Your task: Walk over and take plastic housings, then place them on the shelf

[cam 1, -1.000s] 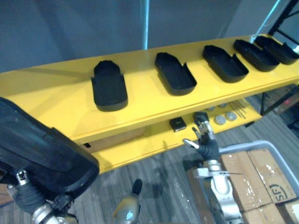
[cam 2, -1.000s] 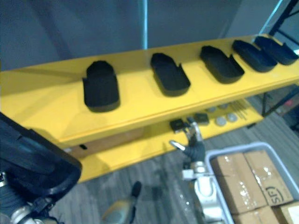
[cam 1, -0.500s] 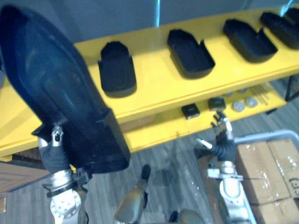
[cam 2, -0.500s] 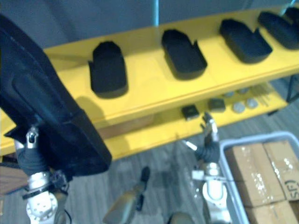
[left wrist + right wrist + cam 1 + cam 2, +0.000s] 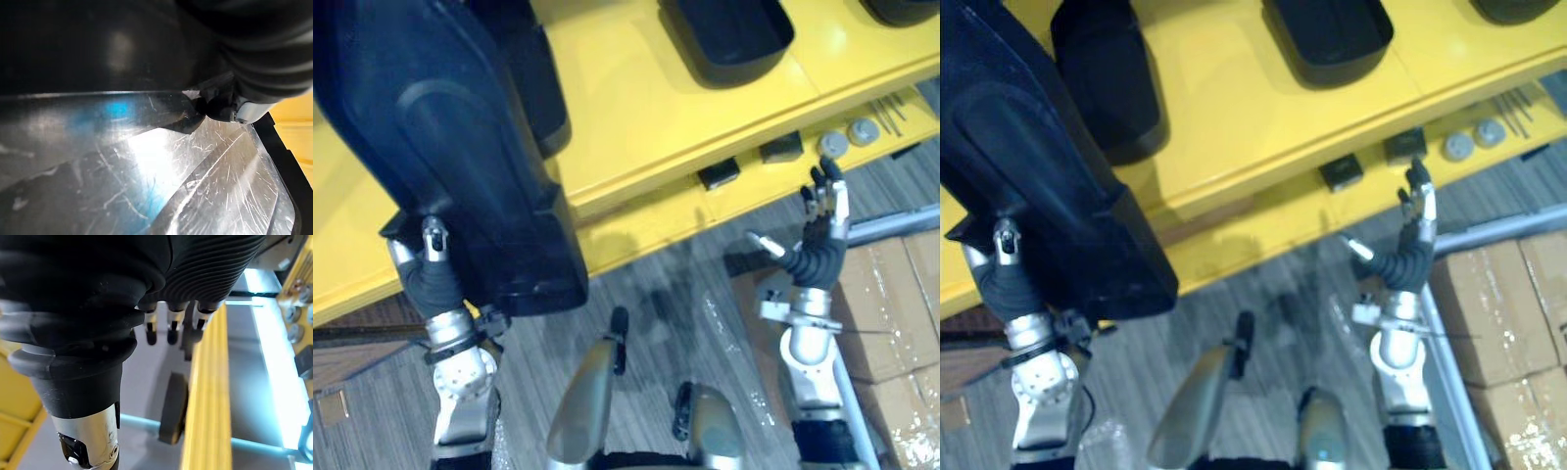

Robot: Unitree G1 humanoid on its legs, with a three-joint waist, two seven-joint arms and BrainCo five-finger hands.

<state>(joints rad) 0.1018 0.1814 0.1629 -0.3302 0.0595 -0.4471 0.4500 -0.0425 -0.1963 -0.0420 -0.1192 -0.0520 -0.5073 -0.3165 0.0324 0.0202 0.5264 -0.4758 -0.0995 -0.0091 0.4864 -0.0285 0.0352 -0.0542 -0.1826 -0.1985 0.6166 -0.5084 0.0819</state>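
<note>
- Gripping a large black plastic housing (image 5: 450, 127) with the left hand (image 5: 434, 276): thumb pinching the outer face at the housing's near end, fingers hidden behind the shell.
- Holding it up on a near-vertical left forearm, outer face toward the head camera, long axis leaning up and to the left.
- Showing the glossy inner wall of that housing close up in the left wrist view.
- Keeping the right hand (image 5: 822, 227) upright on a vertical forearm, fingers straight and pointing up, thumb sticking out to the left, grasping nothing.
- Hovering that hand just in front of the lower level (image 5: 636, 223) of the yellow shelf (image 5: 626, 108), with cardboard boxes (image 5: 901, 294) near it on the right.
- Noting two small black blocks (image 5: 718, 174) and two round discs (image 5: 832, 144) sitting on the lower level.
- Noting a second housing (image 5: 1107, 78) on the top board, partly covered by the held one, and a third housing (image 5: 729, 29) further right, hollow side up.
</note>
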